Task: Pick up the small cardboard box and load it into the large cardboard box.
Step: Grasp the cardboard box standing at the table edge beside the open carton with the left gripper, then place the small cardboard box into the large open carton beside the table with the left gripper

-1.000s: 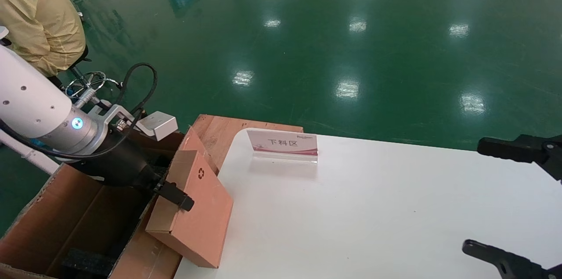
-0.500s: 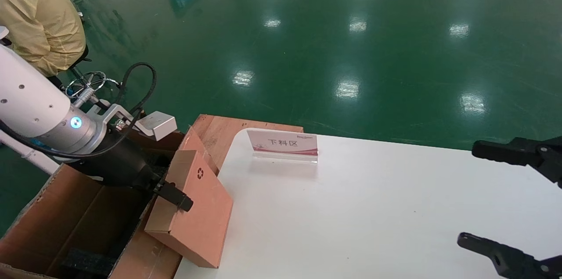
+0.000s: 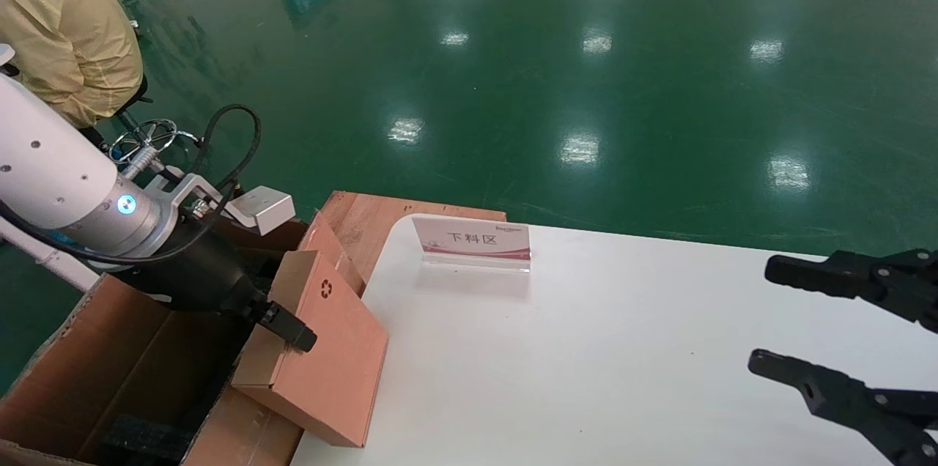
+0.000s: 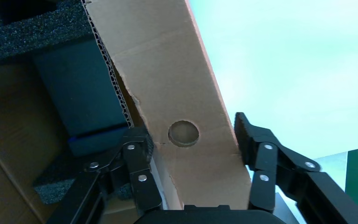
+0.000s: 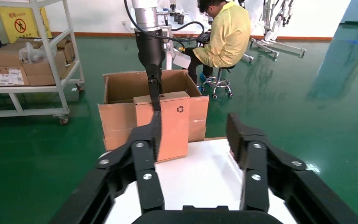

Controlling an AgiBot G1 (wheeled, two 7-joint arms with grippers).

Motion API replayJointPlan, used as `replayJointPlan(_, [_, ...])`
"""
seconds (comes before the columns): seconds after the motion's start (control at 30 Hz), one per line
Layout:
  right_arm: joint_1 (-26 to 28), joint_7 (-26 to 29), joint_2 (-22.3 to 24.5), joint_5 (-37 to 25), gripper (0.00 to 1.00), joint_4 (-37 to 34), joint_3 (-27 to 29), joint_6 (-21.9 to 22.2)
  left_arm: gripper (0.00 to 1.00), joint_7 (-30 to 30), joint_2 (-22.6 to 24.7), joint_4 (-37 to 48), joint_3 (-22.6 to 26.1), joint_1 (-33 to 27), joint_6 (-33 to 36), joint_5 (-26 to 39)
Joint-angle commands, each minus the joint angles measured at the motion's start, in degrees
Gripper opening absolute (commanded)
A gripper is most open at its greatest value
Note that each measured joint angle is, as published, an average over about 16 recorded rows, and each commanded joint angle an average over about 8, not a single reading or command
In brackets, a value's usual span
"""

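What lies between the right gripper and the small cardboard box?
In the head view, only bare white table separates the right gripper from the small cardboard box; the sign stands farther back.

One small cardboard box point(image 3: 322, 356), between the fingers of the left gripper point(image 4: 191, 140), not yet gripped. One large cardboard box point(image 3: 88, 371) just beside that gripper. One white table point(image 3: 623, 349). One sign stand point(image 3: 473, 240). Two grippers, the right gripper point(image 3: 777, 319) well apart. One seated person point(image 3: 62, 19).
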Motion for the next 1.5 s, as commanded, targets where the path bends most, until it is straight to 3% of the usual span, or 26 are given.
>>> replayJointPlan(0.03, [0.0,0.0,0.0,0.0,0.00,0.0,0.0,0.0,0.00,0.0,0.0,0.0,0.0,0.0,0.0,0.0])
replayJointPlan(0.57, [0.0,0.0,0.0,0.0,0.00,0.0,0.0,0.0,0.00,0.6,0.8,0.9,-0.7,-1.4,0.3,0.3])
replayJointPlan(0.9, [0.0,0.0,0.0,0.0,0.00,0.0,-0.1,0.0,0.00,1.4,6.6,0.9,-4.8,-14.9,6.1,5.3])
replayJointPlan(1.17, [0.0,-0.1,0.0,0.0,0.00,-0.1,-0.1,0.0,0.00,3.6,12.8,2.8,-6.7,-26.4,14.6,7.5])
replayJointPlan(1.3, [0.0,-0.1,0.0,0.1,0.00,-0.1,-0.1,0.0,0.00,3.1,15.8,3.6,-3.7,-30.7,18.0,6.9])
replayJointPlan(1.5, [0.1,-0.1,0.0,0.1,0.00,-0.1,-0.1,0.0,0.00,-1.6,17.8,2.1,7.3,-36.4,20.8,2.0])
